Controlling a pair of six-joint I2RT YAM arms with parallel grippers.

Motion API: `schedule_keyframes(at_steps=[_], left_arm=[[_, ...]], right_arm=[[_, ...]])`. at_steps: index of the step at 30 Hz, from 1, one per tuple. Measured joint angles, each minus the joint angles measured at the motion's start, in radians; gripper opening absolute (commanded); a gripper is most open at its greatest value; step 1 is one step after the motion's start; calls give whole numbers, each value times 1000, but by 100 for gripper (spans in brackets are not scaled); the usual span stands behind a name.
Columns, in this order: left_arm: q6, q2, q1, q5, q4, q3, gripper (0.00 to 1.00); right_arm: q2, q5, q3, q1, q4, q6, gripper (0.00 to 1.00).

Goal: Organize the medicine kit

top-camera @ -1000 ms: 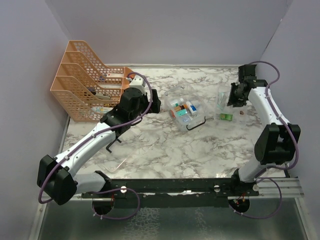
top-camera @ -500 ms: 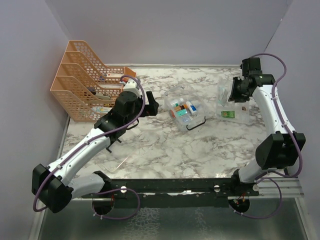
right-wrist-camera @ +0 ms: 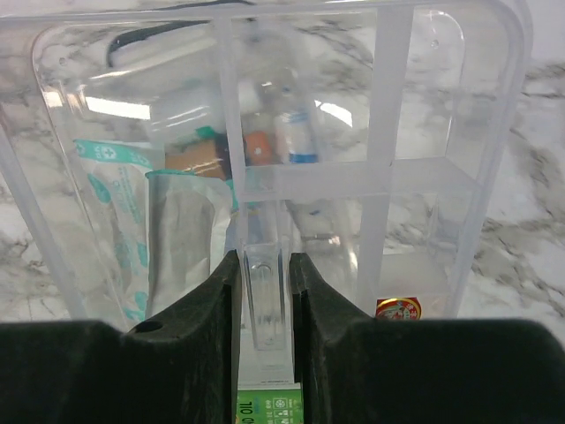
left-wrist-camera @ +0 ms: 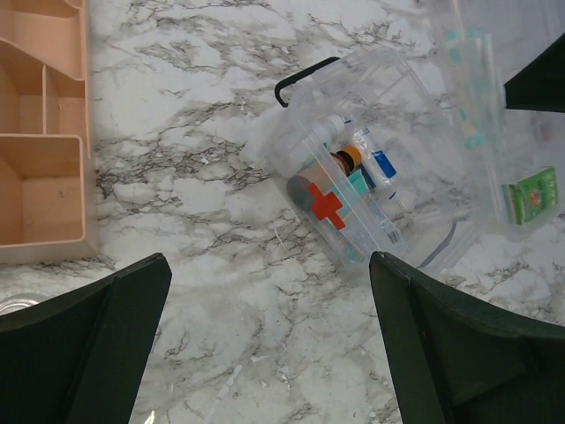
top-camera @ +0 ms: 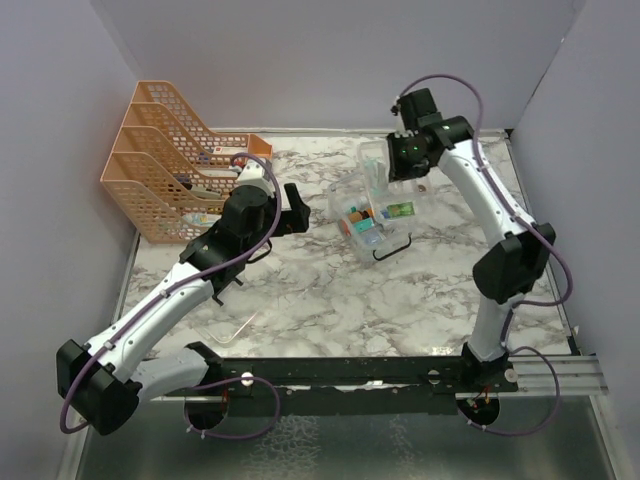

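Observation:
The clear medicine box sits mid-table with bottles inside and a red cross on its wall; its black handle lies at its near side. My right gripper is shut on the centre tab of a clear divided tray and holds it just above the box's far right side. The tray carries gauze packets, a green oil box and a small round tin. My left gripper is open and empty, above bare table left of the box.
An orange mesh file organiser stands at the far left, and its edge shows in the left wrist view. A clear flat plastic piece lies on the table near the left arm. Purple walls close the back and sides.
My right arm has swung left, carrying the clear tray from the table's right side to over the medicine box. My left gripper has drawn back a little to the left.

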Motion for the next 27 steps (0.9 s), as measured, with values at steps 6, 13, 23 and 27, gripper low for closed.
schedule_keyframes(at_steps=[6, 13, 23, 27], left_arm=[[0, -27, 3, -35, -33, 0, 99], [-1, -31, 7, -51, -59, 0, 99], [-2, -30, 10, -51, -60, 0, 99], [-2, -29, 10, -51, -61, 0, 99]], right_arm=[[191, -2, 158, 131, -34, -31, 1], [234, -24, 154, 144, -71, -74, 1], [234, -26, 92, 138, -83, -129, 1], [235, -35, 92, 138, -83, -147, 1]])
